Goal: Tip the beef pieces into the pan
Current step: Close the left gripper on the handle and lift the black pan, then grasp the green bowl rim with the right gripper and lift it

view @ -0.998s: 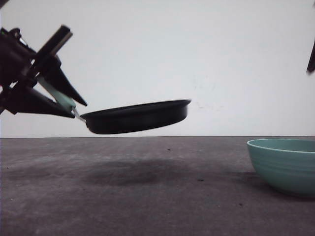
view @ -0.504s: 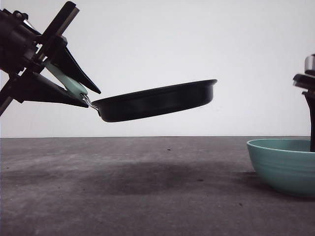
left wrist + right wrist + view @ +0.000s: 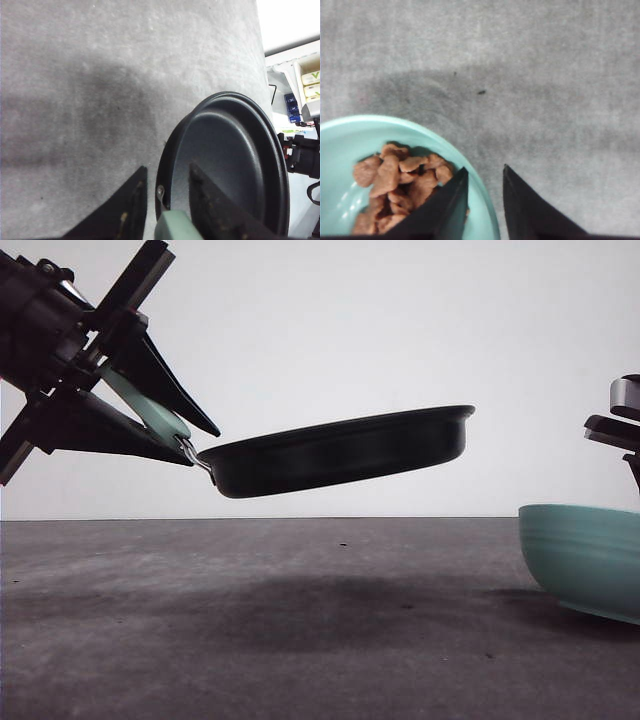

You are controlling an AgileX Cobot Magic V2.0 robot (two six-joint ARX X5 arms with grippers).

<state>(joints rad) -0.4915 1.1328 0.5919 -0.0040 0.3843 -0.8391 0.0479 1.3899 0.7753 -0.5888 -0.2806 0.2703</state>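
At the upper left of the front view, the left gripper (image 3: pixel 185 435) is clamped on the mint-green handle (image 3: pixel 150 415) of the pan (image 3: pixel 340 452), its black fingers (image 3: pixel 160 380) spread above and below the handle. A thin metal stem joins the handle to the pan. The pan hangs in the air above the desk (image 3: pixel 300 640), near the frame's centre, tilted so its far rim sits higher than the handle end. It is shallow, round and black, with a smooth dark outer wall and a thin rim; its shadow lies on the grey desk beneath it. In the left wrist view the pan (image 3: pixel 225 165) shows a bare, matte black inside, with the handle (image 3: pixel 175 227) between the two fingers (image 3: pixel 125 210).

At the right edge of the front view, part of the right arm stands above a teal ribbed bowl (image 3: pixel 585 555), which is lifted off the desk and tipped, well apart from the pan. In the right wrist view the right gripper (image 3: pixel 482 200) grips the bowl's rim (image 3: pixel 485 210), one finger inside and one outside. The beef pieces (image 3: pixel 400 182) lie heaped in the bowl (image 3: pixel 350 135): small, reddish-brown, irregular chunks piled against one another near the rim.
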